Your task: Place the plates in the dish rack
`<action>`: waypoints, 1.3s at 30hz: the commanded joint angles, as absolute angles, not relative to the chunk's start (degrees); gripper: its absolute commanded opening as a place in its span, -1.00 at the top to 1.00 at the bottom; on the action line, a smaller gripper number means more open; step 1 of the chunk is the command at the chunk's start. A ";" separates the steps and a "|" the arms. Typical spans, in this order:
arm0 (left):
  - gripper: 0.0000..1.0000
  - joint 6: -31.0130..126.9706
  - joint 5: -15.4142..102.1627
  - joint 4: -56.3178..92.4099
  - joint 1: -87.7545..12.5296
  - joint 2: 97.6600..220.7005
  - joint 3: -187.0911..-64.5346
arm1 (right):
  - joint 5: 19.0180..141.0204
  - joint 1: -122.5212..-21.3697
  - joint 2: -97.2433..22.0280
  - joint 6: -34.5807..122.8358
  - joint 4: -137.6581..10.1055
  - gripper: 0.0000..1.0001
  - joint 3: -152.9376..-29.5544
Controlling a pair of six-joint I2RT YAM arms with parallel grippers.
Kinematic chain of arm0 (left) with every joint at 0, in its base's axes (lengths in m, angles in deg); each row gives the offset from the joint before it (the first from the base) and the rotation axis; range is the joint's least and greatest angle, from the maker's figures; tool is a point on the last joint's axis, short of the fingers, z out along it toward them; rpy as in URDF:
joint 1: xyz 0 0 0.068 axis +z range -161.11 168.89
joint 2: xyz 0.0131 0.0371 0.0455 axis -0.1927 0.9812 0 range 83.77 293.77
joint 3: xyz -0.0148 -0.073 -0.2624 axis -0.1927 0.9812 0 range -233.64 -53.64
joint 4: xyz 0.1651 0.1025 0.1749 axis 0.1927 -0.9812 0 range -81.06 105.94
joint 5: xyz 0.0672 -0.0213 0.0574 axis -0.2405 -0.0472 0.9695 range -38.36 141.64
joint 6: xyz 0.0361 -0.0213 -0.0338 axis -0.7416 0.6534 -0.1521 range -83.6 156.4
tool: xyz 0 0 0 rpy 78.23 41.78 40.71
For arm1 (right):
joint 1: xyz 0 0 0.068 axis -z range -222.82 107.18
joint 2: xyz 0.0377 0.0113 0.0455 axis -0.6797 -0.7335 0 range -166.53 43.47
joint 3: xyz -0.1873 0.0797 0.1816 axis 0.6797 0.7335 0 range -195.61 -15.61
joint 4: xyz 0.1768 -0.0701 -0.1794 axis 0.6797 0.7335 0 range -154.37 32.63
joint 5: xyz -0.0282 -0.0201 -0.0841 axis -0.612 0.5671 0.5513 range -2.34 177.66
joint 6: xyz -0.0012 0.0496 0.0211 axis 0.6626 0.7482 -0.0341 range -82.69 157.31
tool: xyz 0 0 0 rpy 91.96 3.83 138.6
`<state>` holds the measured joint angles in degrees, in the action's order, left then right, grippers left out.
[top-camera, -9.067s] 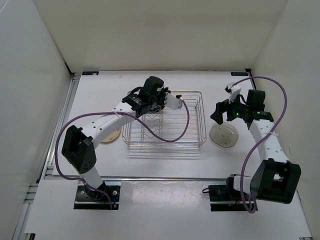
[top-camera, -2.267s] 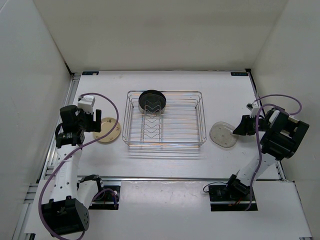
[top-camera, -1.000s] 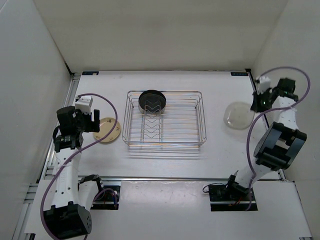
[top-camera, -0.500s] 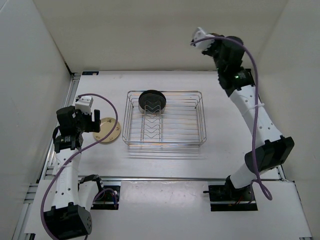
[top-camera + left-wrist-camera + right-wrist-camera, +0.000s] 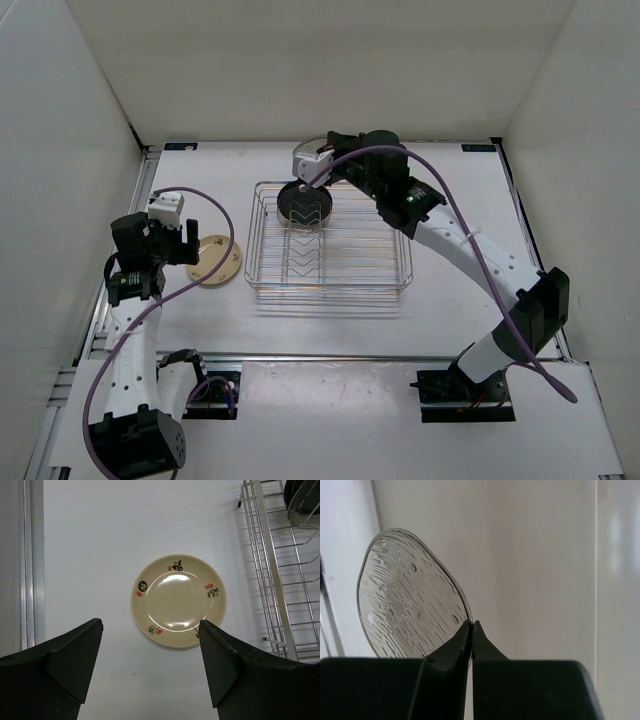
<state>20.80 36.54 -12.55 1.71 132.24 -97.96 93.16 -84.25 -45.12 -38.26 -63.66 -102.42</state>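
Right gripper (image 5: 471, 630): clenched on the translucent plate (image 5: 410, 595) at its rim — thin, stiff, likely slippery.
Left gripper (image 5: 151, 626): spread wide over the cream plate (image 5: 178, 600).

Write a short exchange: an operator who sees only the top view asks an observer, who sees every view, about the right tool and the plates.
Operator: Is the right tool holding anything?
Observer: Yes, it is shut on the rim of a clear plate, held on edge.
Operator: Is the cream plate plain?
Observer: No, it bears dark characters and small red marks near its rim.
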 commanded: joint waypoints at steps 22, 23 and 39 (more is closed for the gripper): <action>-0.90 20.75 35.02 -12.62 3.21 128.33 -96.53 | 80.89 -87.03 -48.36 -15.51 -53.65 1.00 -104.73; -0.90 20.75 35.02 -12.62 3.74 128.33 -96.53 | 80.89 -87.03 -48.37 -15.51 -54.17 1.00 -104.73; -0.90 20.75 33.97 -12.62 4.27 127.81 -96.01 | 80.28 -85.71 -58.66 -13.32 -55.23 1.00 -113.34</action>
<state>20.80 35.69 -12.55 3.83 128.92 -97.08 81.18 -85.69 -57.82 -14.87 -52.32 -109.78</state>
